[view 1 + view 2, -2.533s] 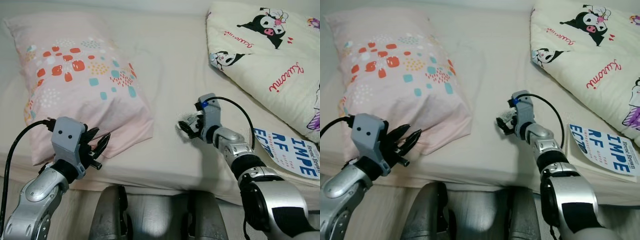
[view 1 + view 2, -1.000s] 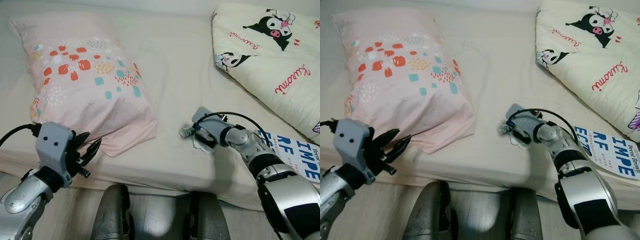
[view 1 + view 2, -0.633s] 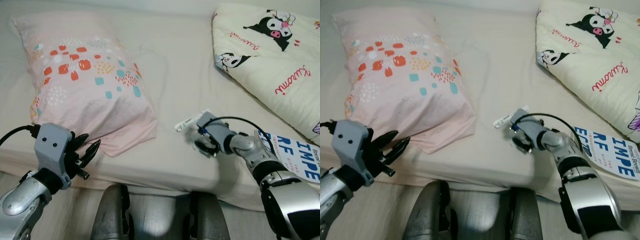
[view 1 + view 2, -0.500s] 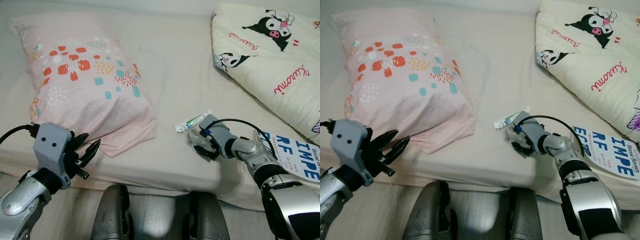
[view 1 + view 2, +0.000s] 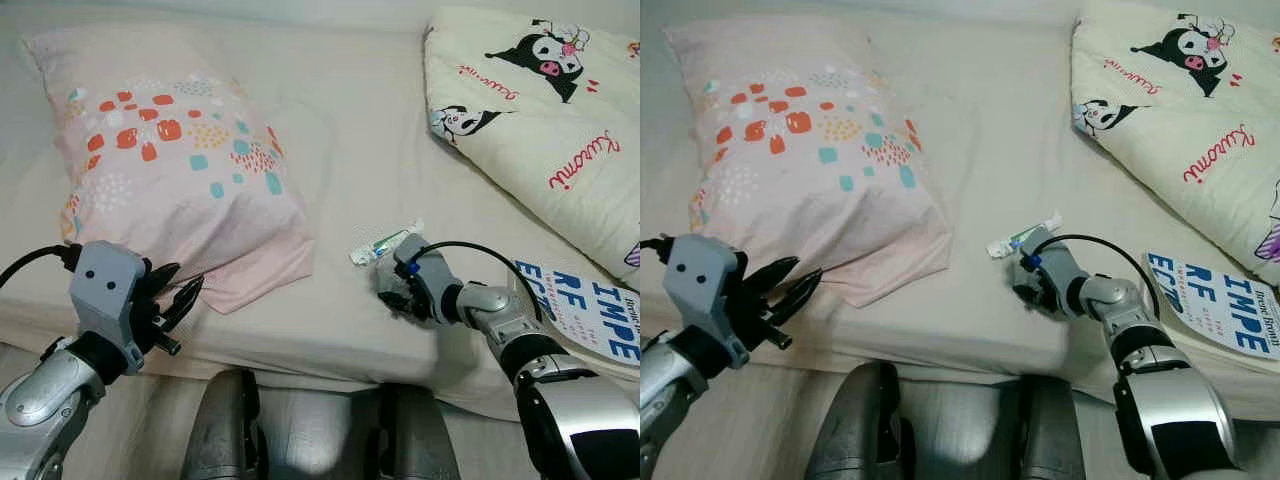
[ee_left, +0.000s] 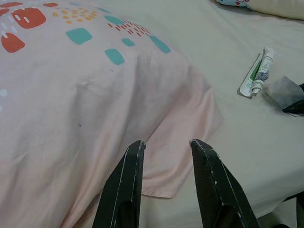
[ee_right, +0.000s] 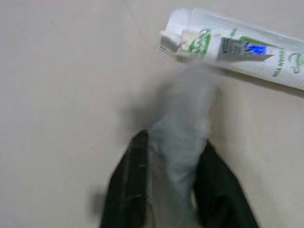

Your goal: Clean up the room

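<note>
as tidying goes on, pinching a clear wrapper (image 7: 183, 142) in the right gripper (image 5: 400, 297) beside a toothpaste tube (image 5: 385, 243) on the bed (image 5: 340, 130), lifting next, left gripper (image 5: 178, 296) parted, idle.

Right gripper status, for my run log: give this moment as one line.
right gripper: shut on translucent wrapper, low on bed | tube: lying loose beside it | left gripper: open, at pillow corner

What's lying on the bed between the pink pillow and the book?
In the left eye view, a small white tube lies there on the sheet, with the right pincer beside it shut on a clear wrapper.
</note>
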Controlling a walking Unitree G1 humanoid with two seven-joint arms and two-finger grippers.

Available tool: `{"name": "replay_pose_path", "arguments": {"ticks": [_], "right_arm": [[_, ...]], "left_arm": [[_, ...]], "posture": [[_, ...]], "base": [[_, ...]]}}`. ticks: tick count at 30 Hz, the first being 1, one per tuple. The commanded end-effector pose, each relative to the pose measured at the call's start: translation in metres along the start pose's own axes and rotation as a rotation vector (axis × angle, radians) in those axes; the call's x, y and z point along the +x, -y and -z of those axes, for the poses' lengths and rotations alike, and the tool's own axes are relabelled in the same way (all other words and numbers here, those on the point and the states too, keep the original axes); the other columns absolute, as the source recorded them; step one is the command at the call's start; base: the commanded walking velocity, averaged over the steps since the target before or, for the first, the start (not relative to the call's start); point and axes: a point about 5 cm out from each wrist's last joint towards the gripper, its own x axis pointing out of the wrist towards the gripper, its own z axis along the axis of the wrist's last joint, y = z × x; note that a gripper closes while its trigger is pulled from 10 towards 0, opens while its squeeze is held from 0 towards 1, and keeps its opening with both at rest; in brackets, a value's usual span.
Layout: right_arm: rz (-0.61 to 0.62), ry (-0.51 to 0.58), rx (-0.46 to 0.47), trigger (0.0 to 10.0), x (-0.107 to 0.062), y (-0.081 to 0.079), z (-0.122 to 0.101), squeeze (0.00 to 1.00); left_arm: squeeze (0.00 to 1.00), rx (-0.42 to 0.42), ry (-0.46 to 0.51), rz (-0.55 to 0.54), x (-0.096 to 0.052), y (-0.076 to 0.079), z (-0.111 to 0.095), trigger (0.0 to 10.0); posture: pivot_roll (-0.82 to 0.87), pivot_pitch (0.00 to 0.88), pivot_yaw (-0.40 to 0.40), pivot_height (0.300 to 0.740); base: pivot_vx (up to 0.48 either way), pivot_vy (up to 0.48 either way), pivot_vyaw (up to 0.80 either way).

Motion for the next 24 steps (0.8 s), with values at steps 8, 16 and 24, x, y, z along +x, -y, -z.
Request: {"name": "replay_pose_path", "arguments": {"ticks": [8,16,24], "right_arm": [[0.146,0.094,0.124,0.0,-0.005,0.018,-0.013,0.00],[0.230,0.207,0.217,0.0,-0.007,0.029,-0.032,0.00],[0.347,0.487,0.436,0.0,0.003,0.029,-0.069,0.00]], "left_arm": [[0.00,0.004,-0.016,0.001,-0.002,-0.001,0.001,10.0],[0.00,-0.019,-0.014,-0.006,0.000,0.001,0.006,10.0],[0.00,-0.199,0.046,-0.060,0.041,0.021,0.028,10.0]], "posture": [[0.29,0.336,-0.033,0.592],[0.23,0.305,-0.036,0.592],[0.09,0.131,-0.046,0.592]], "base": [[0.000,0.000,0.00],[0.000,0.000,0.00],[0.000,0.000,0.00]]}}
